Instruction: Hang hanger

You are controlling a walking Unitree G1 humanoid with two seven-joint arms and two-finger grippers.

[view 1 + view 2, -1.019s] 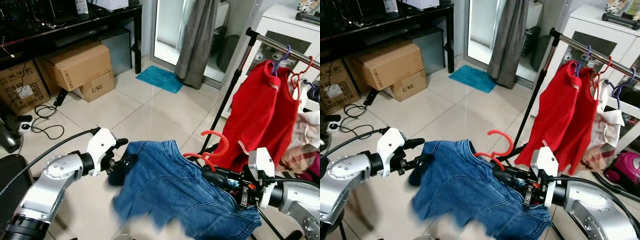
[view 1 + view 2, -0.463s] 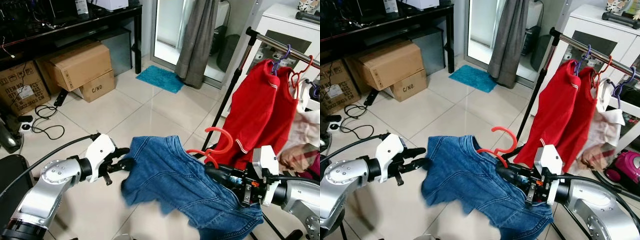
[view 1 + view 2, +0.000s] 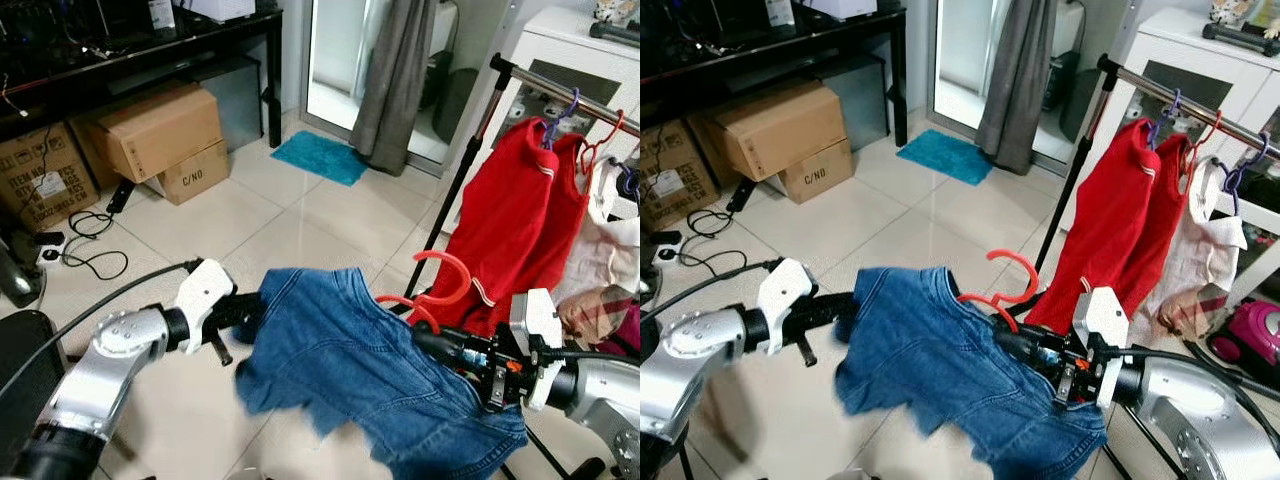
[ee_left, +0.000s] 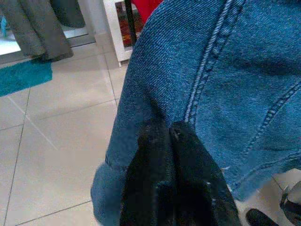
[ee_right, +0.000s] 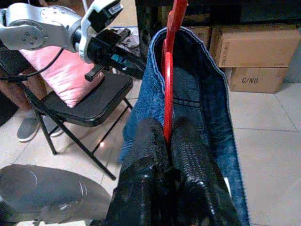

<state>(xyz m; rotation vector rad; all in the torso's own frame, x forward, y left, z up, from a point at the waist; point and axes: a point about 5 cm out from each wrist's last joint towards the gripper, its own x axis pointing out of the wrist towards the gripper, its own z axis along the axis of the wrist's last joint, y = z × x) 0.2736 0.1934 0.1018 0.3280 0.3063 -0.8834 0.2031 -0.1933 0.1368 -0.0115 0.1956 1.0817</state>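
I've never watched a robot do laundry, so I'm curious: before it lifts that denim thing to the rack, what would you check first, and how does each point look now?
1. Right pincer shut on the red plastic hanger: ok.
2. Left pincer pinching the blue denim garment at its edge: ok.
3. Garment seated on the hanger: cannot tell; the hanger bar runs inside the collar, the shoulders are hidden.
4. Hanger's hook free and sticking out above the collar: ok.
5. Free space on the metal clothes rail beside the red shirts: cannot tell.
6. Hook raised to rail height: not ok; it sits well below.
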